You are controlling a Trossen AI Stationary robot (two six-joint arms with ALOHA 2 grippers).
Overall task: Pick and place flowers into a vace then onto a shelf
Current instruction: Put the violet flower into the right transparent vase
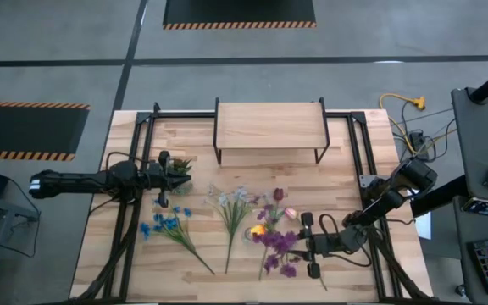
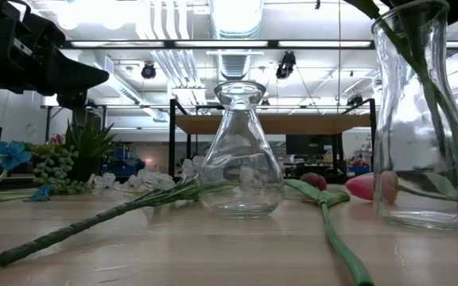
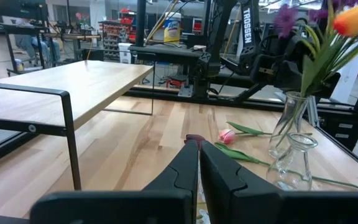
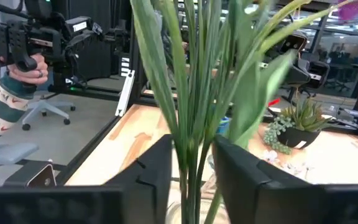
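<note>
The left gripper point(image 1: 179, 175) waits shut and empty beside the small green potted plant point(image 1: 180, 164). Loose blue-bloomed flowers point(image 1: 169, 225) lie on the table. Rightward, green stalks point(image 4: 194, 118) stand upright between the right gripper point(image 4: 191, 165) fingers, slightly parted, stems in the tall glass vase point(image 2: 424, 119); the right arm is nearer.

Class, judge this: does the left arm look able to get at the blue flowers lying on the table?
Probably yes. The blue flowers lie uncovered just beside the left end effector, which is shut and holds nothing; only the small potted plant is close by.
</note>
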